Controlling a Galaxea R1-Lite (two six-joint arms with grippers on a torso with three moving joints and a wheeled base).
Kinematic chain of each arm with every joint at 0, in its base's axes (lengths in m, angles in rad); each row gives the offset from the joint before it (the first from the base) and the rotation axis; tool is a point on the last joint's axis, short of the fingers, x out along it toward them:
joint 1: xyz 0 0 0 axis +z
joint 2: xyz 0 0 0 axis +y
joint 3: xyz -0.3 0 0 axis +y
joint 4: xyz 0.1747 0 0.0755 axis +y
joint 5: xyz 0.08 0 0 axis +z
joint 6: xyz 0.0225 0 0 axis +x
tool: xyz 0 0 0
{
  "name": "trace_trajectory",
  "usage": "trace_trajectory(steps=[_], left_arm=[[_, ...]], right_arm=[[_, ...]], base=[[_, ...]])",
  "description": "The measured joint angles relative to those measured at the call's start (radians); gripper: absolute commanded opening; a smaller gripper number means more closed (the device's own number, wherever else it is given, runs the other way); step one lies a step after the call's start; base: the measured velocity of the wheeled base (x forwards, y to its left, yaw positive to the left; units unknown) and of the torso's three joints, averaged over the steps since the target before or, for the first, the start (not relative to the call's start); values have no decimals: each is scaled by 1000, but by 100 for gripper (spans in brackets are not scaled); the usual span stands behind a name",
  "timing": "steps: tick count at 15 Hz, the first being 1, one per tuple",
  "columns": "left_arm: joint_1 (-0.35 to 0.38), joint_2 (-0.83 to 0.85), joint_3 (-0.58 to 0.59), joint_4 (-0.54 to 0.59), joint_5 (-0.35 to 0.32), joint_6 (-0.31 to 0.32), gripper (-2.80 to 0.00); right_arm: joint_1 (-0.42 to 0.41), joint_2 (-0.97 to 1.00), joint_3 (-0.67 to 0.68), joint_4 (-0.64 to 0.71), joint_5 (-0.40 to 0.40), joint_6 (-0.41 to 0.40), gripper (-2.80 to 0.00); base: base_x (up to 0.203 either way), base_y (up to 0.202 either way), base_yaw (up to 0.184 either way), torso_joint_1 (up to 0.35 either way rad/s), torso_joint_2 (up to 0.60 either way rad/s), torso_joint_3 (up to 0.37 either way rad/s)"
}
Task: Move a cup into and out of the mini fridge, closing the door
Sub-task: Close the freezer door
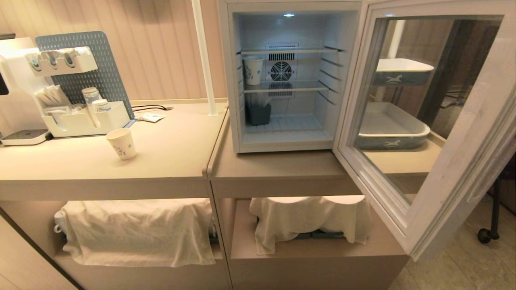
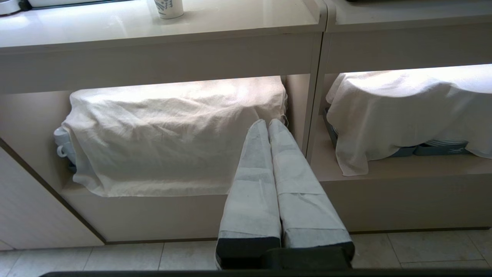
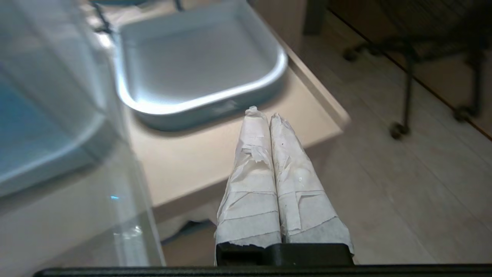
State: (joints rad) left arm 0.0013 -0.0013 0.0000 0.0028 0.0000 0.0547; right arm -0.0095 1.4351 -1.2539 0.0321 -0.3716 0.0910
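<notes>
1. The mini fridge (image 1: 290, 76), a white box with wire shelves and a round fan at the back, stands on the beige counter (image 1: 173, 157), and its interior light is on.
2. Inside it, a small white paper cup with blue print (image 1: 253, 70) stands upright on the middle shelf, close to the left wall. On the bottom, below that cup, sits a dark grey square container (image 1: 258, 114).
3. The door (image 1: 427, 133), a glass window in a wide pale frame, is swung fully open to the right side.
4. Through the glass I see two grey-blue trays with white rims (image 1: 393, 128), one above the other; both look empty.
5. On the left part of the counter a second white paper cup with sparse teal print (image 1: 121, 143) stands alone, in front of a white organizer (image 1: 86, 119) that holds stacked cups and sachets.
6. Under the counter, white cloths (image 1: 137, 231) cover the things on the two lower shelves.
7. The head view shows neither arm. Only the left wrist view shows the left gripper (image 2: 268, 123): its taped fingers are pressed together, holding nothing, low before the covered shelf.
8. Only the right wrist view shows the right gripper (image 3: 261, 114): its fingers are also together and empty, near the counter edge, beside the glass of the door (image 3: 69, 165) and before a grey-blue tray (image 3: 200, 65).
</notes>
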Motion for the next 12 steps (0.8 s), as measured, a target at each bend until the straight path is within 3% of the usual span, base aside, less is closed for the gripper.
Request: trace_trajectory(steps=[3,9,12], left_arm=[[0,0,0,0,0,0,-280],[0,0,0,0,0,0,-280],[0,0,0,0,0,0,-280]], right_arm=[[110,8,-27,-54,2,24,-280],[409,33,-55,-145,1,191,-280],[554,76,-37,-285,4,228,-280]], base=[[0,0,0,0,0,0],[0,0,0,0,0,0],[0,0,0,0,0,0]])
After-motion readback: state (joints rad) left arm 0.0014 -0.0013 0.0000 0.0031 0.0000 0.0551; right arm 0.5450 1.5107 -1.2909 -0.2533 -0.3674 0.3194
